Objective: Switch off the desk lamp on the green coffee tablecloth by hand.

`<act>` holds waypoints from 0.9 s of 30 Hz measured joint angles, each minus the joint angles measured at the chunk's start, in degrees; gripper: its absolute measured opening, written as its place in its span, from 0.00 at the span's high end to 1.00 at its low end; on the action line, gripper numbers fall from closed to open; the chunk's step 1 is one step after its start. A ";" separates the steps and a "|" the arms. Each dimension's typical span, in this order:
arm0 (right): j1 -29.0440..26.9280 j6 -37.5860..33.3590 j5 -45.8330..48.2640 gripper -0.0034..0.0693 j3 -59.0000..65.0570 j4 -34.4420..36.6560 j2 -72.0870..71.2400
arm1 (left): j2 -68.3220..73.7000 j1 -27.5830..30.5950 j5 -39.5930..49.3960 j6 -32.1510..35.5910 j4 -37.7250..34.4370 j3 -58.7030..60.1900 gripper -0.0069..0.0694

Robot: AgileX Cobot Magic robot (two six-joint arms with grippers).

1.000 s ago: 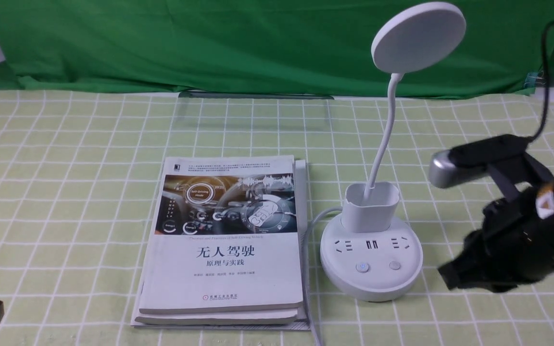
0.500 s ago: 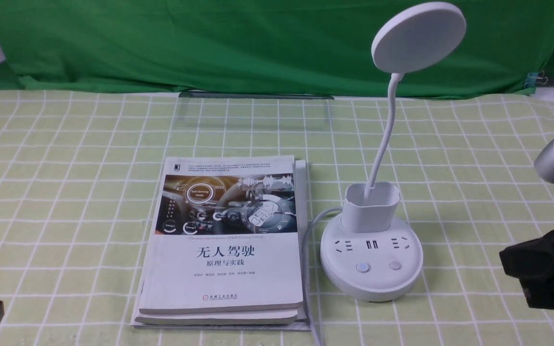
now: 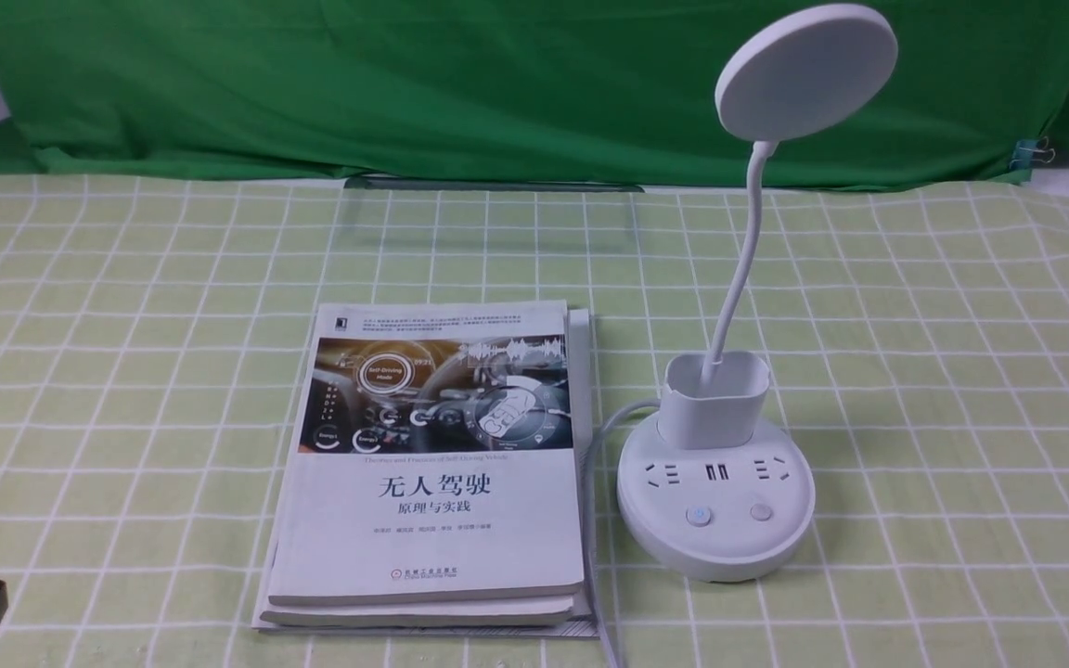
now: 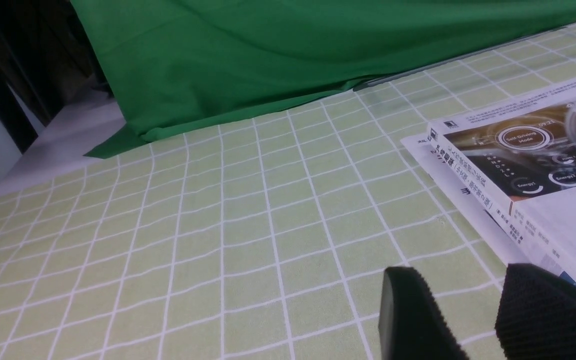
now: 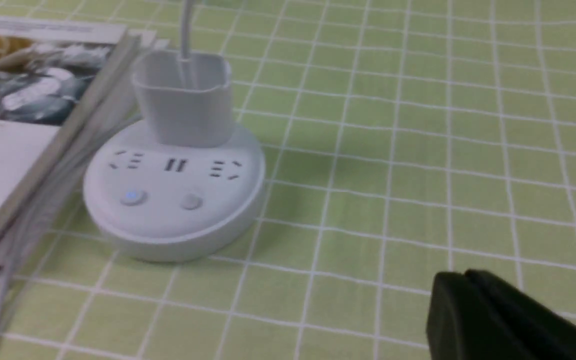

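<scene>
left gripper [image 4: 473,320]: sat at the near-left corner of the table, fingers spread with bare cloth showing between them, holding nothing
green coffee tablecloth [image 3: 126,371]: lay flat over the whole table, plain green backdrop [image 3: 405,83] hung behind it
books [image 3: 432,464]: stack lay flat mid-table, just left of the lamp, between it and the left gripper
cable [image 3: 601,436]: white, ran from the base's left side down along the books' edge
desk lamp [image 3: 715,399]: stood upright on the cloth, right of centre; round base [image 3: 715,552] nearest the robot, neck rising to the head [image 3: 805,71] – head did not look lit, hard to be sure
buttons: two on the base's near top face; left button [image 3: 700,516] showed a faint blue glow, right button [image 3: 760,511] was plain
right gripper [image 5: 468,310]: out of the front view; in its wrist view the fingers were pressed together, nothing between them
key relation: base lay ahead of the right gripper, off toward the books' side, well apart; buttons faced up, so a press probably had to come from above; round base, no long axis to line up with – right arm judged nearer, books stood in the left arm's way
</scene>
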 joint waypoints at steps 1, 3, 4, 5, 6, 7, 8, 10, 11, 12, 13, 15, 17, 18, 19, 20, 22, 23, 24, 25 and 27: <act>-1.10 -0.14 -1.14 0.90 2.70 0.00 -2.54 | 0.00 0.00 0.00 0.00 0.00 0.00 0.59; -3.53 -0.72 -4.38 0.90 10.02 0.00 -9.98 | 0.00 0.00 0.00 0.00 0.00 0.00 0.59; -3.74 -0.76 -4.96 0.90 11.37 0.00 -11.42 | 0.00 0.00 0.00 0.00 0.00 0.00 0.59; -3.98 -0.76 -5.30 0.90 12.20 -0.06 -12.37 | 0.00 0.00 0.00 0.00 0.00 0.00 0.59; -4.15 -0.79 -5.71 0.90 13.59 -0.13 -14.17 | 0.00 0.00 0.00 0.00 0.00 0.00 0.59; -4.32 -0.90 -6.03 0.90 14.99 -0.44 -16.92 | 0.00 0.00 0.00 0.00 0.00 0.00 0.59; -4.37 -0.90 -6.33 0.90 15.37 -0.55 -18.32 | 0.00 0.00 0.00 0.00 0.00 0.00 0.59; -4.37 -0.71 -6.07 0.90 15.50 -1.45 -19.11 | 0.00 0.00 0.02 0.00 0.00 0.00 0.59; -4.37 -0.71 -5.94 0.90 15.56 -1.45 -19.17 | 0.00 0.00 -0.01 0.00 0.00 0.00 0.59; -4.37 -0.71 -5.47 0.90 15.61 -1.68 -19.17 | 0.00 0.00 0.07 0.00 0.00 0.00 0.59; -4.31 -0.71 -5.25 0.90 15.67 -1.81 -19.17 | 0.00 0.00 0.02 0.00 0.00 0.00 0.59; -3.98 -0.71 -5.19 0.89 15.67 -1.97 -19.17 | 0.00 0.00 0.02 0.00 0.00 0.00 0.59; -3.64 -0.65 -5.10 0.89 15.67 -2.03 -19.17 | 0.00 0.00 0.02 0.00 0.00 0.00 0.59; -3.44 -0.60 -5.10 0.89 15.67 -2.03 -19.17 | 0.00 0.00 0.02 0.00 0.00 0.00 0.59; -3.39 -0.49 -5.10 0.89 15.67 -2.03 -19.17 | 0.00 0.00 0.02 0.00 0.00 0.00 0.59; -3.39 -0.19 -5.10 0.89 15.67 -2.03 -19.17 | 0.00 0.00 0.02 0.00 0.00 0.00 0.59; -3.39 0.38 -5.10 0.88 15.67 -2.03 -19.17 | 0.00 0.00 0.02 0.00 0.00 0.00 0.59; -3.39 0.60 -5.10 0.88 15.67 -2.03 -19.17 | 0.00 0.00 0.02 0.00 0.00 0.00 0.59; -3.39 0.73 -5.10 0.88 15.67 -2.03 -19.17 | 0.00 0.00 0.02 0.00 0.00 0.00 0.59; -3.39 0.78 -5.10 0.88 15.67 -2.03 -19.17 | 0.00 0.00 0.02 0.00 0.00 0.00 0.59; -3.39 0.78 -5.05 0.87 15.67 -2.03 -19.17 | 0.00 0.00 0.02 0.00 0.00 0.00 0.59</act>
